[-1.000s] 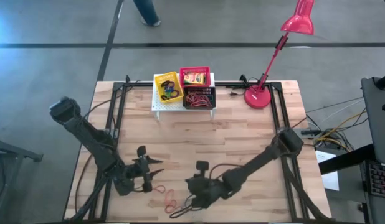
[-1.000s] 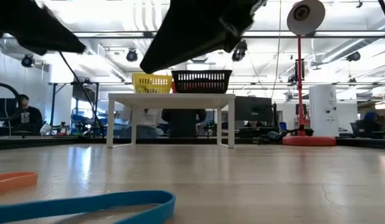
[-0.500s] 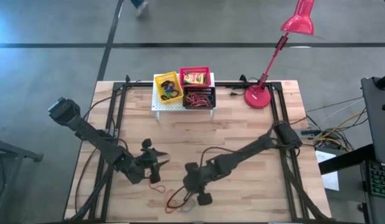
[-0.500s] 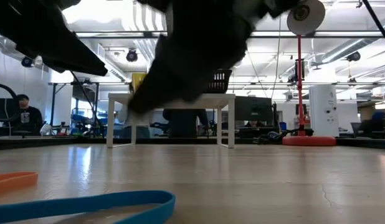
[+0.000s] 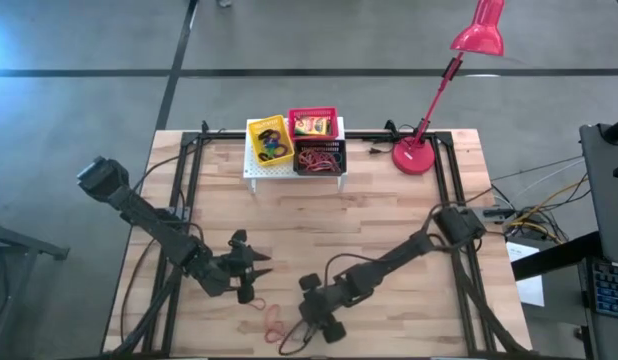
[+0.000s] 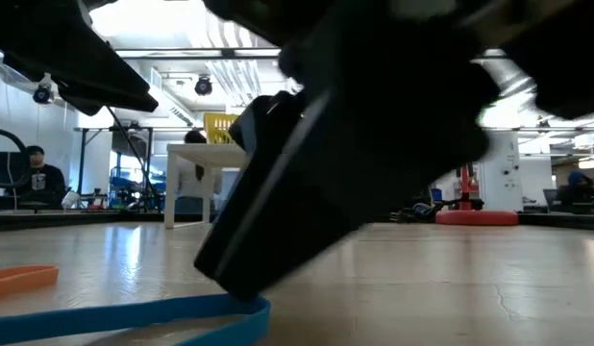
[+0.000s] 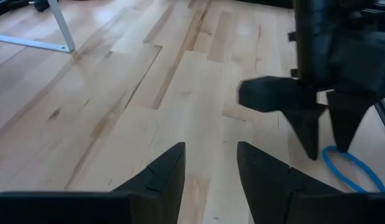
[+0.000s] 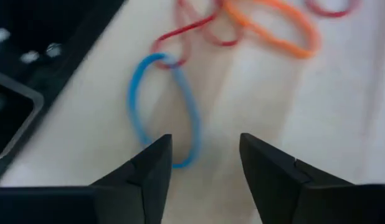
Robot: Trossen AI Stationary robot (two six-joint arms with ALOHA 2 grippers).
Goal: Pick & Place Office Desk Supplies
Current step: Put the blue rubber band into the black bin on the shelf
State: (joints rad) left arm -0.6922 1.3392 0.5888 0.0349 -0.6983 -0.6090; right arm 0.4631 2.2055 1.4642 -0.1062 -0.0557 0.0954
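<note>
Loose elastic loops lie flat on the wooden table near its front edge: a blue loop (image 8: 164, 109), an orange loop (image 8: 273, 28) and red loops (image 8: 192, 31), also seen from above as the small pile of loops (image 5: 274, 322). My right gripper (image 8: 202, 162) is open and points steeply down, its fingertips (image 7: 311, 146) standing just over the blue loop's near end (image 7: 351, 171). My left gripper (image 5: 257, 272) hovers open over bare wood to the left, with nothing between its fingers (image 7: 208, 168). My right gripper comes at the blue loop's end (image 6: 249, 306) slanting down from the table's right. One finger (image 6: 268, 240) reaches down to that end; whether it touches the loop I cannot tell. The loop lies flat on the table.
A yellow basket (image 5: 270, 142), a red basket (image 5: 312, 124) and a black basket (image 5: 319, 157) sit on a white stand (image 5: 251, 172) at the table's far edge. The red desk lamp's base (image 5: 413, 158) is to their right. Another red loop (image 5: 251, 298) lies by my left gripper.
My right gripper has come down toward the table's near edge, tipping steeply over the loops, and now fills the low view. My left gripper has swung a little toward the table's right.
</note>
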